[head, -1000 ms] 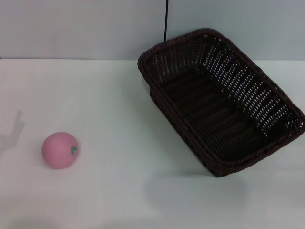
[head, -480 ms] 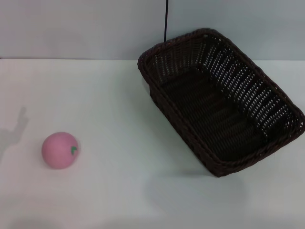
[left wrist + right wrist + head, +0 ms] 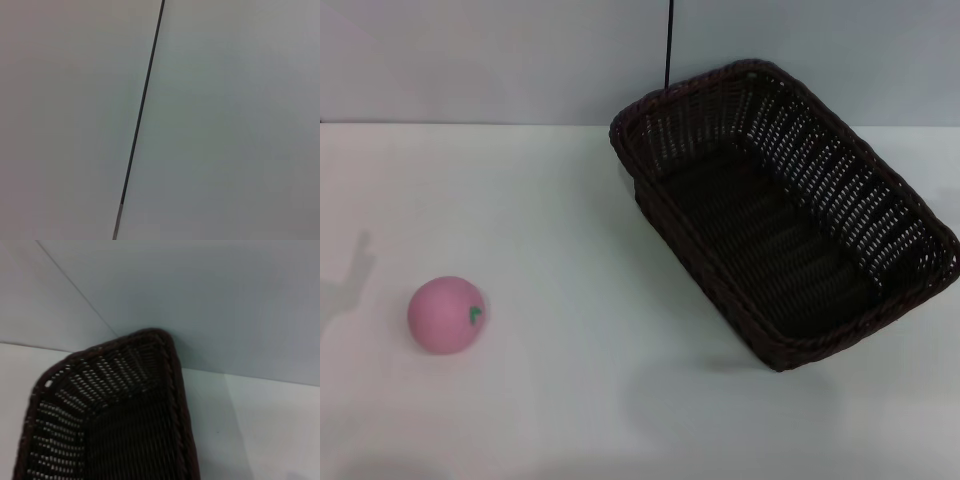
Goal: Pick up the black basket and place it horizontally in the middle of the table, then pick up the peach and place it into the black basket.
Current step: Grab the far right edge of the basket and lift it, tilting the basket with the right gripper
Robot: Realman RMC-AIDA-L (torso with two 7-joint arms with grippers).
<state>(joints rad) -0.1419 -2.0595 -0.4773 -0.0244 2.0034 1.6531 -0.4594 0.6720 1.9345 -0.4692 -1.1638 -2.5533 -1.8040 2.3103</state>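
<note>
The black basket point(image 3: 780, 210) sits on the white table point(image 3: 570, 220) at the right, turned at a slant, its open top up and nothing inside. Its rim and a corner also show in the right wrist view point(image 3: 110, 415). The pink peach point(image 3: 446, 314) rests on the table at the front left, its green leaf mark facing right. Neither gripper shows in any view. The left wrist view holds only a pale wall with a thin dark line point(image 3: 142, 107).
A grey wall point(image 3: 490, 60) runs behind the table's far edge, with a thin dark vertical line point(image 3: 669, 40) above the basket. A faint arm shadow point(image 3: 350, 275) lies on the table at the far left. Bare white tabletop lies between peach and basket.
The faint shadow at the table's left edge has shifted slightly. The basket and the peach have not moved.
</note>
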